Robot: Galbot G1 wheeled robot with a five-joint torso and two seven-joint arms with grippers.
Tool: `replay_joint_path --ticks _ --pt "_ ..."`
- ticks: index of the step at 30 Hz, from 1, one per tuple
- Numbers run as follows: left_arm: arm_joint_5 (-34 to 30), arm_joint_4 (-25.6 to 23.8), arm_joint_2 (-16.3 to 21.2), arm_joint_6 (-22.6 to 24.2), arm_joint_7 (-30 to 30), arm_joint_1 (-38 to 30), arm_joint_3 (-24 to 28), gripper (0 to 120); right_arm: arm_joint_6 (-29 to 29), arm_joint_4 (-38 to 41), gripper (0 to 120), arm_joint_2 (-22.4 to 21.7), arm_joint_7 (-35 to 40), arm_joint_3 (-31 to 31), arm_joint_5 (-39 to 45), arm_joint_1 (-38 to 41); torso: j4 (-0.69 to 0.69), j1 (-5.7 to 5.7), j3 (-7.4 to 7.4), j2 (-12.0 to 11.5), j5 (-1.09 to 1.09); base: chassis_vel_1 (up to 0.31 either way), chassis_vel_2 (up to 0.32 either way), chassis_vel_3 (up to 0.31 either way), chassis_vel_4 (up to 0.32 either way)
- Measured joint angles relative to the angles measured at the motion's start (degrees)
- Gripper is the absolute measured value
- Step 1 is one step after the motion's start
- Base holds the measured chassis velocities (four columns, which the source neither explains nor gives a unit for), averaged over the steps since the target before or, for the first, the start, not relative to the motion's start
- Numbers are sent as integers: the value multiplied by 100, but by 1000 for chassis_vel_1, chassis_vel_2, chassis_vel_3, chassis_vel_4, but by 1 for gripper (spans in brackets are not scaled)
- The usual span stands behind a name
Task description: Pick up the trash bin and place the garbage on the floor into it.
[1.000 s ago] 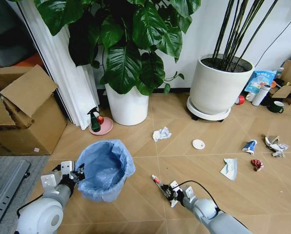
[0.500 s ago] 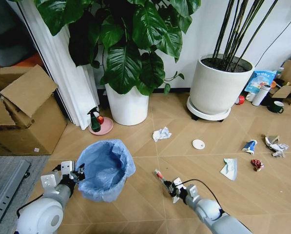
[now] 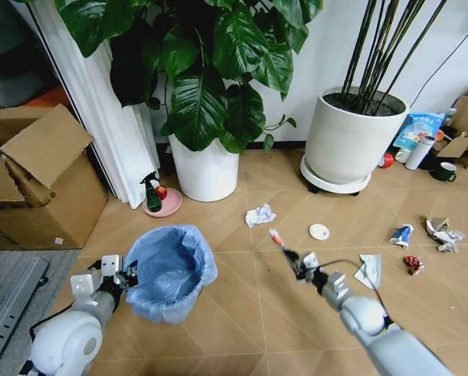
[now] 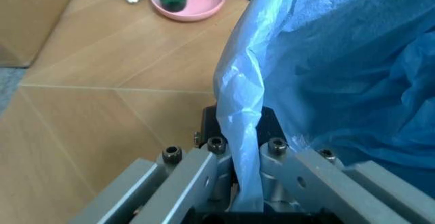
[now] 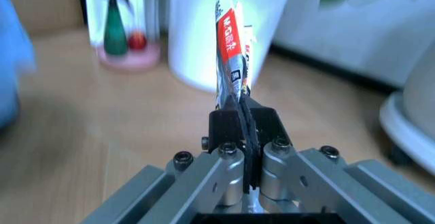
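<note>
The trash bin (image 3: 169, 272), lined with a crinkled light-blue bag (image 4: 340, 66), sits at the near left of the scene, with its open mouth facing up. The left gripper (image 3: 126, 276) is at the bin's left rim; in the left wrist view its fingers (image 4: 204, 175) are closed on a fold of the bag at the rim. The right gripper (image 3: 295, 261) is raised to the right of the bin, apart from it, and its fingers (image 5: 227, 175) are closed on the lower end of a thin crumpled wrapper with a red label; in the head view the wrapper (image 3: 278, 238) slants up and to the left from the gripper. The remaining garbage lies on the wooden floor (image 3: 241, 329): a crumpled white tissue (image 3: 259, 215) in the middle, a white disc (image 3: 319, 232) to its right, a pale paper scrap (image 3: 368, 269) nearer and further right, a crushed blue wrapper (image 3: 401, 235), a crushed red wrapper (image 3: 413, 265) and a crumpled paper wad (image 3: 442, 232) at the far right. Beyond the bin, a green spray bottle (image 3: 152, 194) stands on a pink dish (image 3: 165, 205) beside a white plant pot (image 3: 207, 171). A second, larger white pot (image 3: 350, 143) stands at the far right, and a cardboard box (image 3: 34, 184) sits at the far left.
</note>
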Motion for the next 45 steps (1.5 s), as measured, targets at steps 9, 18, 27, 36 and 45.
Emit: replay_joint_path --ticks 9,18,27,36,45 --pt "-645 223 371 201 -148 -867 614 0 -467 1360 0 -206 593 -519 956 767 -1 0 0 0 1 0 0 0 0" --pt "-1445 626 722 560 -323 -1865 1456 0 -489 1677 0 23 1108 -1776 1448 2068 0 0 0 0 1 0 0 0 0" --pt "-1574 918 762 671 -266 -2198 1812 0 -470 1667 0 406 1235 -2948 1642 3015 1 0 0 0 2 0 0 0 0" --pt "-1671 949 740 707 -220 -2223 1723 0 -454 1494 0 354 1239 -3296 1502 2823 -2 0 0 1 2 0 0 0 0" --pt "-1674 925 795 712 -157 -2193 1582 0 -459 1378 23 386 1285 -3401 1346 2681 -1 0 0 1 1 0 0 0 0"
